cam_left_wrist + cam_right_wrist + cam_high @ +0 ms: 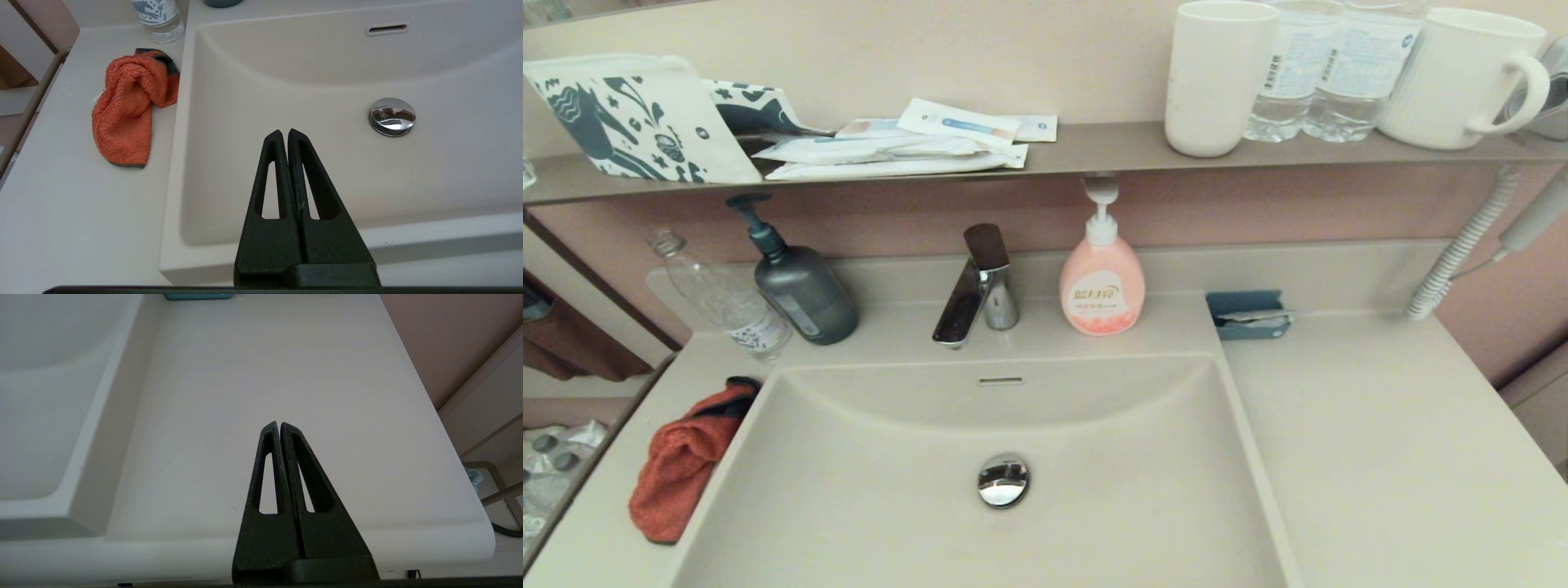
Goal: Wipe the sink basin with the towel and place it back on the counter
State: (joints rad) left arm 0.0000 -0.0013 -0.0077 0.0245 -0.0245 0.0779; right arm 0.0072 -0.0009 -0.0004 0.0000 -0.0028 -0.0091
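Above the sink basin, your left gripper hangs with fingers pressed together, holding nothing. The towel lies apart from it on the counter, beside the basin's left rim.

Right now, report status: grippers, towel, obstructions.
Left gripper shut, empty, over sink basin. Right gripper shut, parked over counter. Towel bunched left of basin, untouched. Nothing blocking it.

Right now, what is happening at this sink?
Nothing is being handled. The orange towel lies crumpled on the counter, left of the sink basin. The left gripper hangs shut over the basin's near edge; the right gripper hangs shut over the counter's right side.
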